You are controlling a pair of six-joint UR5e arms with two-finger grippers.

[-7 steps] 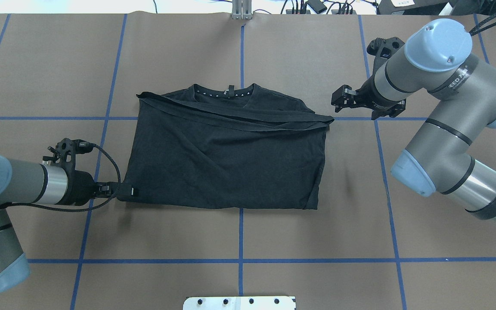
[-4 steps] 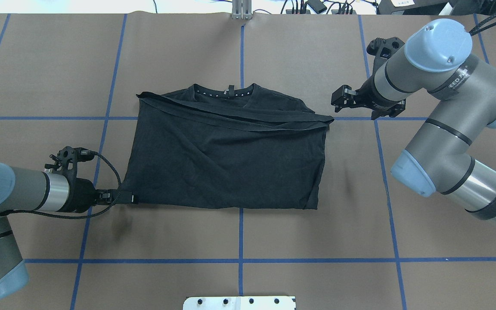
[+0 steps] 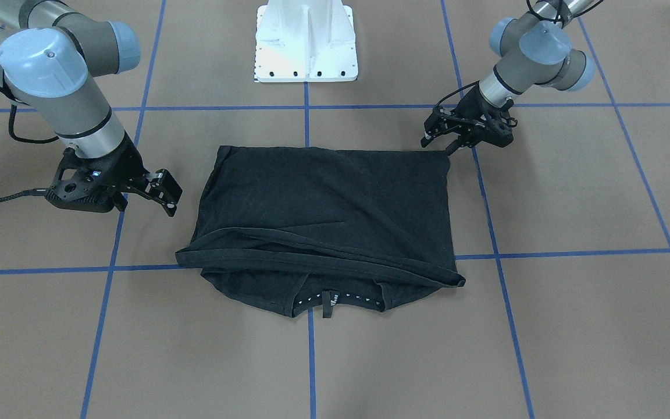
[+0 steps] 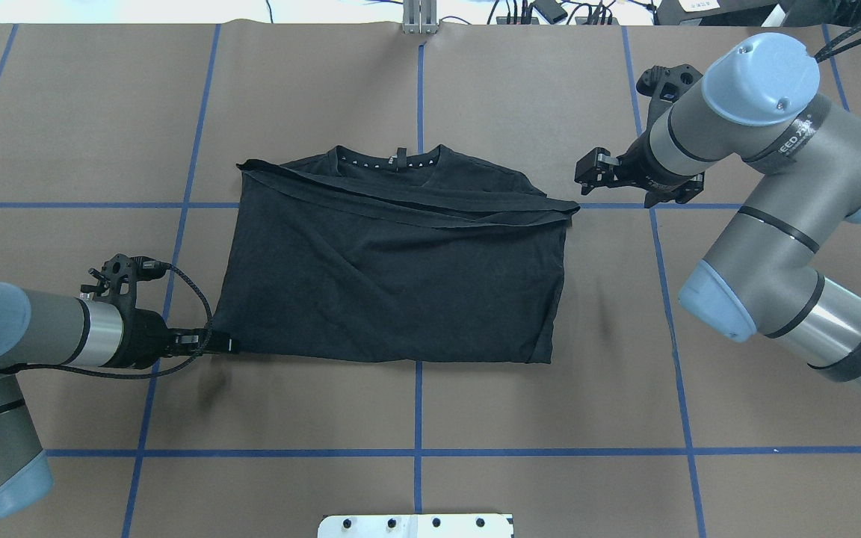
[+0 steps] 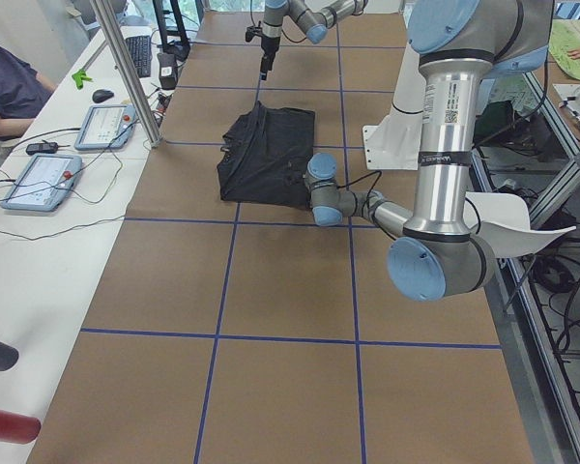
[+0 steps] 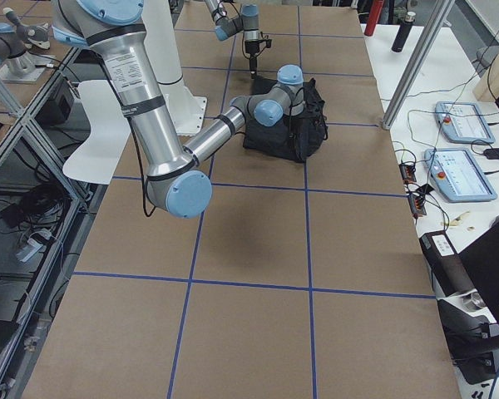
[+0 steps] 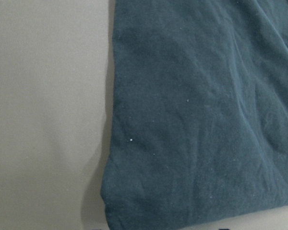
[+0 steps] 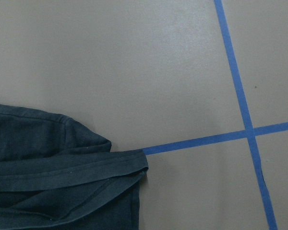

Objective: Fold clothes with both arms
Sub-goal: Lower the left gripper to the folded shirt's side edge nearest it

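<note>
A brown paper-covered tabletop gridded with blue tape carries the folded black cotton T-shirt at its centre, long axis left-right, collar away from the robot. The silver-grey left arm reaches low and level, left end effector apart at the near-left corner; the right end effector hovers apart beside the far-right corner

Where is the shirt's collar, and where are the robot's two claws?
T-shirt collar (image 4: pixel 399 158), overhead view, on the neck label at the far edge.
left gripper (image 4: pixel 229 345), overhead view, between its fingertips at the shirt's corner.
right gripper (image 4: pixel 582 172), overhead view, between its fingertips.
</note>
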